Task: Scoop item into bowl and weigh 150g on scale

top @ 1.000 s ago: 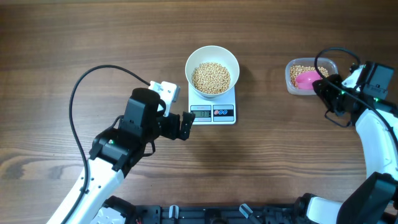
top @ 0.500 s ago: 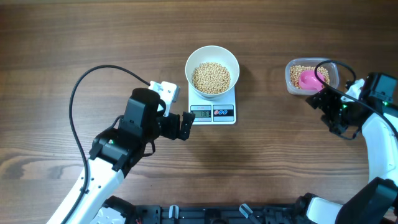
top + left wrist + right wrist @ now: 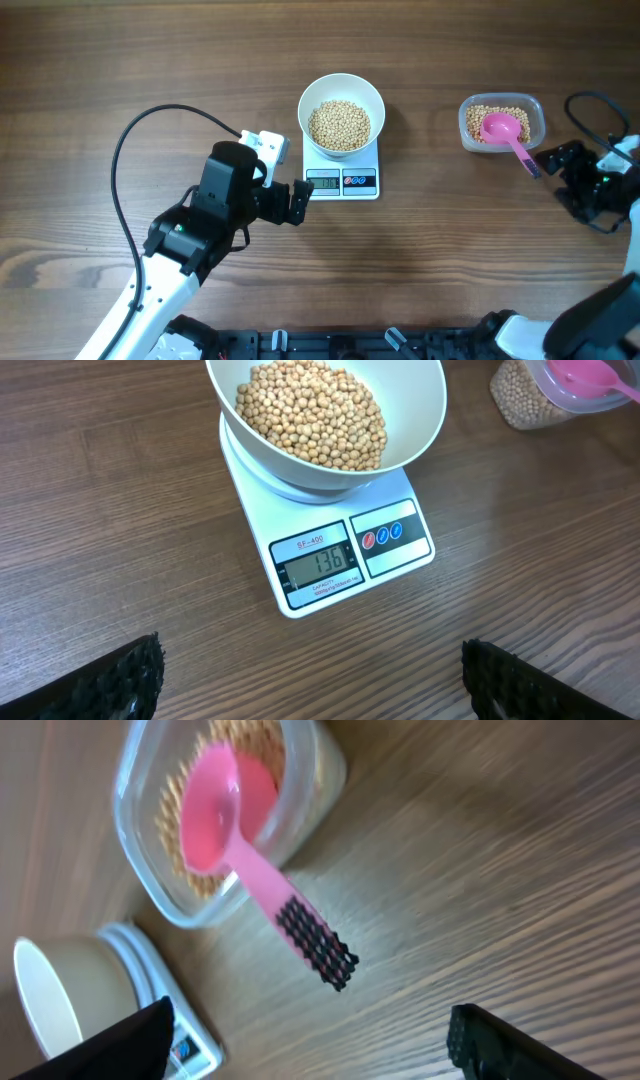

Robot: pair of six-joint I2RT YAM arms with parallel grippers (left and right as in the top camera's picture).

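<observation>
1. The beans are judged light, loose and quick to roll; most are heaped in the bowl on the scale, the rest in the tub.
2. The scoop is best gripped at its ribbed handle end, outside the tub.
3. The left gripper and right gripper are held apart, empty.
4. The beans beneath the scoop are hidden.

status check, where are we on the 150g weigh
Left gripper open, by the scale. Right gripper open, off the pink scoop lying in the clear tub. Bowl of beans on scale, display 136, short of target. Nothing in the way.
</observation>
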